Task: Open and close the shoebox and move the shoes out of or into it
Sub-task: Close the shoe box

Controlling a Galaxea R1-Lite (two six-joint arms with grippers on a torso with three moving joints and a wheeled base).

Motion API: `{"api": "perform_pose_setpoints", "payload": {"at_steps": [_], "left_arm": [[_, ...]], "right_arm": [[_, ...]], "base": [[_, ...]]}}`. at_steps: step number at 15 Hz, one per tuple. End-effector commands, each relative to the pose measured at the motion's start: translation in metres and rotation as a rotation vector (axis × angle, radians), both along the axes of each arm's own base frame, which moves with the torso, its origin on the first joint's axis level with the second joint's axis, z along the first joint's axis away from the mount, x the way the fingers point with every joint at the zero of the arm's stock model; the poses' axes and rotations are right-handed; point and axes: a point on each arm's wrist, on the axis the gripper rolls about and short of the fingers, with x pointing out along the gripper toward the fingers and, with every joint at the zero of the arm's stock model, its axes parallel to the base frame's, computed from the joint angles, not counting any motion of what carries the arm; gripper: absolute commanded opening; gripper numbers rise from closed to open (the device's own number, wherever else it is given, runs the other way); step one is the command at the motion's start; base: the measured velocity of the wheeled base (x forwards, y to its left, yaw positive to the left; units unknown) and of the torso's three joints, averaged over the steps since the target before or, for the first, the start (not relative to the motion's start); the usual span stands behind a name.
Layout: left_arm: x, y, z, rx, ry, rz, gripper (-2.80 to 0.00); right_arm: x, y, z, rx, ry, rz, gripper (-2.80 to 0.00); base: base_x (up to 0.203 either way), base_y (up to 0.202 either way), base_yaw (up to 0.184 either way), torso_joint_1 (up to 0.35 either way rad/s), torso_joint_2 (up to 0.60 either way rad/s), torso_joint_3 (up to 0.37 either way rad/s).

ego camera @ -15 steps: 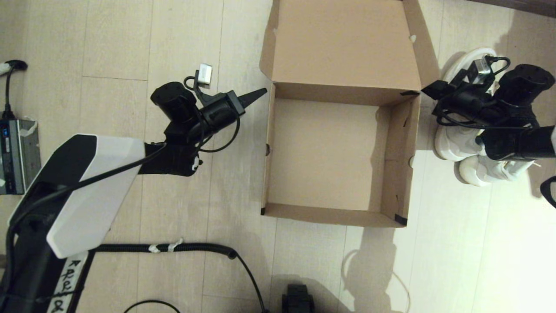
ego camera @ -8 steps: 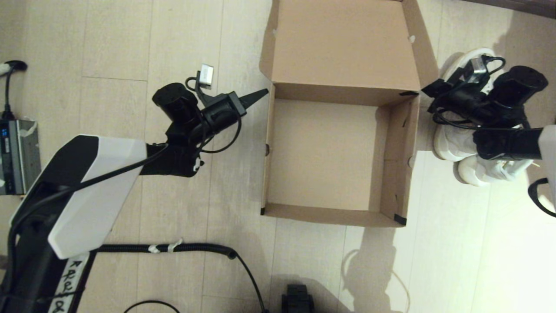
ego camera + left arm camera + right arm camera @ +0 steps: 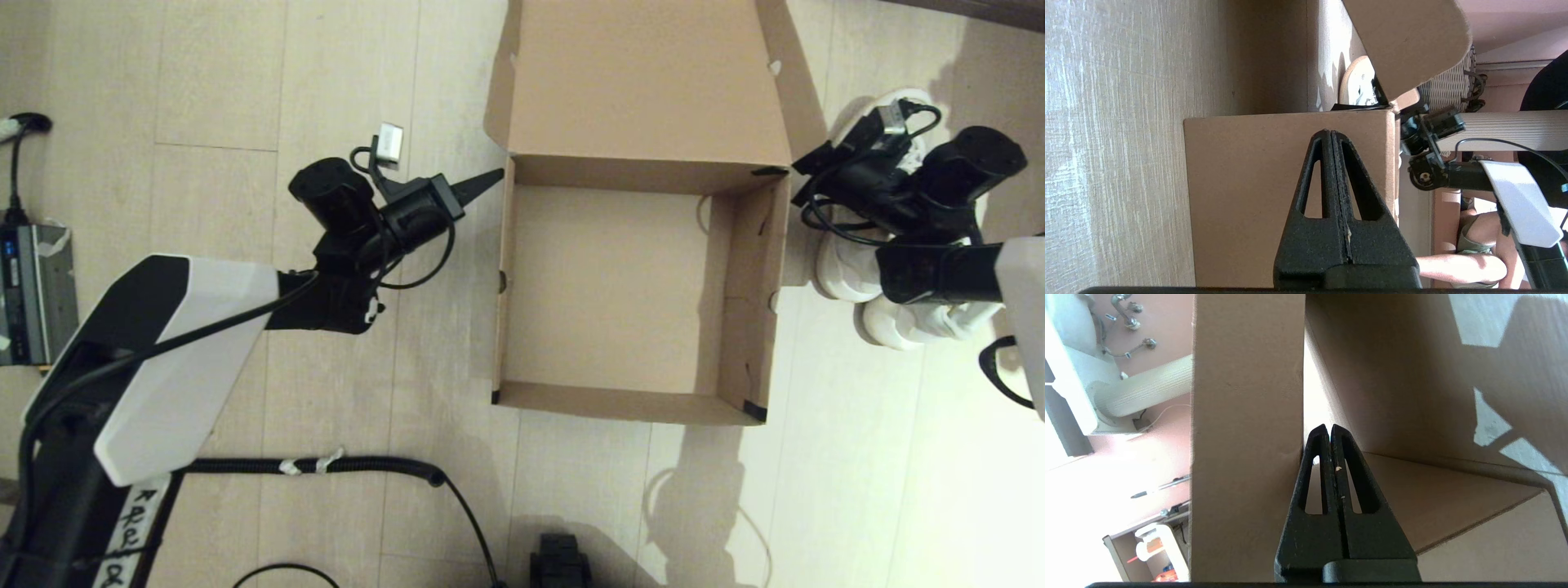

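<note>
The shoebox (image 3: 637,286) sits open and empty at frame centre, lid standing back toward the top edge. The shoes (image 3: 882,286) lie just right of it, partly hidden under the right gripper (image 3: 804,167), whose fingers are clenched on nothing at the box's upper right corner. The left gripper (image 3: 490,177) (also pinched closed, empty) points at the upper left corner. To load a shoe, the right arm probably should back off, open, and descend on one collar.
</note>
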Motion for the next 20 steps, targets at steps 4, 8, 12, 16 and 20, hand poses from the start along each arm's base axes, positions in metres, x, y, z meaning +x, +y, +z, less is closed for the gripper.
{"api": "perform_pose_setpoints", "payload": {"at_steps": [4,8,12,16,20], "left_arm": [[0.002,-0.001,-0.004,0.001,0.006,-0.005,-2.80],[0.003,-0.001,-0.008,0.003,0.013,-0.005,-2.80],[0.003,0.000,-0.008,0.002,0.012,-0.003,-2.80],[0.000,-0.001,-0.003,-0.007,-0.016,-0.004,-2.80],[-0.017,-0.004,-0.007,0.011,0.042,-0.016,-2.80]], "right_arm": [[-0.017,0.003,0.027,0.016,-0.027,0.038,-2.80],[-0.021,0.005,0.019,0.026,0.017,0.130,-2.80],[-0.023,0.013,0.001,-0.020,0.083,0.201,-2.80],[-0.028,0.015,-0.009,-0.046,0.132,0.237,-2.80],[-0.043,0.016,-0.016,-0.073,0.175,0.271,-2.80]], "base": [[0.000,0.000,0.000,0.000,0.00,0.000],[0.000,0.000,0.000,0.000,0.00,0.000],[0.000,0.000,0.000,0.000,0.00,0.000],[0.000,0.000,0.000,0.000,0.00,0.000],[0.000,0.000,0.000,0.000,0.00,0.000]]}}
